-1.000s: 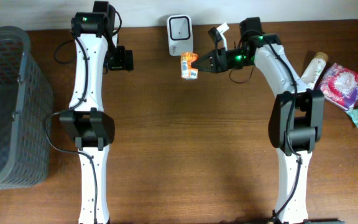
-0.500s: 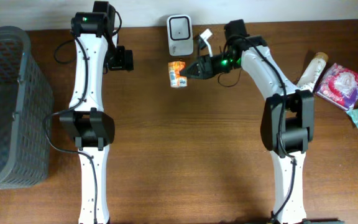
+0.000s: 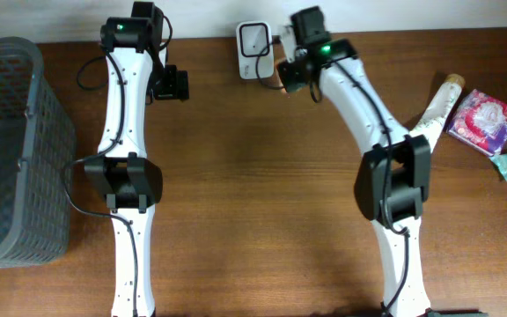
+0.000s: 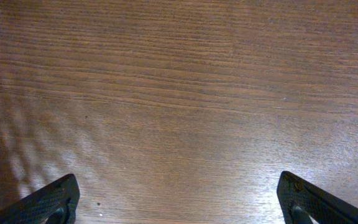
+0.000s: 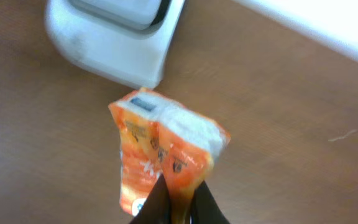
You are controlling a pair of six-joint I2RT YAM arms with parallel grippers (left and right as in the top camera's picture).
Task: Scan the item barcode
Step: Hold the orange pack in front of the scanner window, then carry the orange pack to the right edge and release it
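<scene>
Beside the white plastic scanner (image 5: pixel 107 37), we are swinging the orange foil packet (image 5: pixel 163 155) away, right end effector (image 5: pixel 178 200) pinching it.

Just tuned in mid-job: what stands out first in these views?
The orange packet stands out first, pinched in the right gripper just in front of the white scanner at the table's back edge. Next come the dark basket at the left edge and the colourful packets heaped at the far right.
</scene>
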